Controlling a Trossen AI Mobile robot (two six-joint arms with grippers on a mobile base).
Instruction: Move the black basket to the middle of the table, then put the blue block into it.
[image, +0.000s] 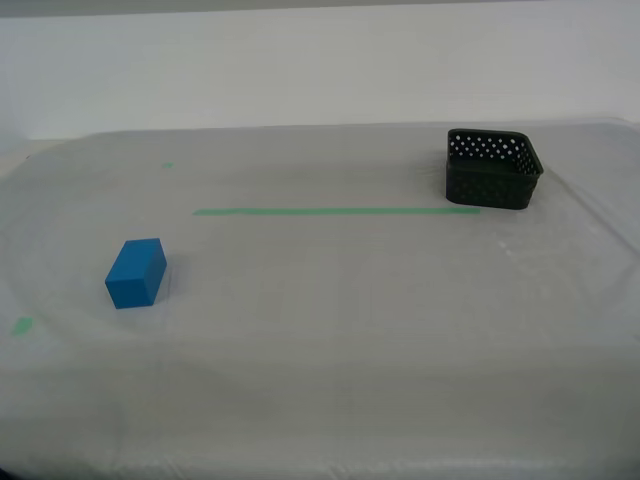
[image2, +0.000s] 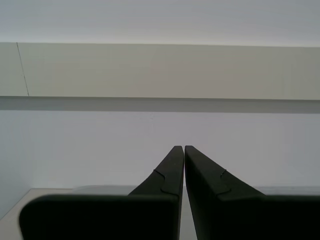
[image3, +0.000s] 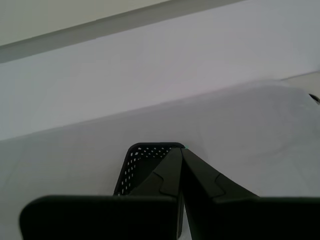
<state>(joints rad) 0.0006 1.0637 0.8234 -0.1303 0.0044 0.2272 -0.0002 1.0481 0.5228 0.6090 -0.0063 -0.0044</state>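
- Plainly nothing yet handled: black basket (image: 492, 170) stood far on the exterior view's right of the table (image: 330, 390), at the end of the green tape line (image: 335, 211); blue block (image: 136, 272) sat nearer, on that view's left, well apart from the basket.
- Both grippers pinched together and empty — first gripper (image3: 181, 149) and second gripper (image2: 179, 147) with tips nearly touching, nothing between them.
- Likely trouble, as a judgement: jaws would need opening before any reach, or would only shove the light basket across the slick sheeting; a grip on one thin perforated wall could tip it; a basket left off-centre would put the block's drop out of easy reach.
- Exterior view gave the whole layout but no arm at all.
- First wrist view showed the basket (image3: 134, 167) just beyond its tips, suggesting that arm was aimed at it.
- Second wrist view showed only the wall (image2: 160, 130) — no task thing.
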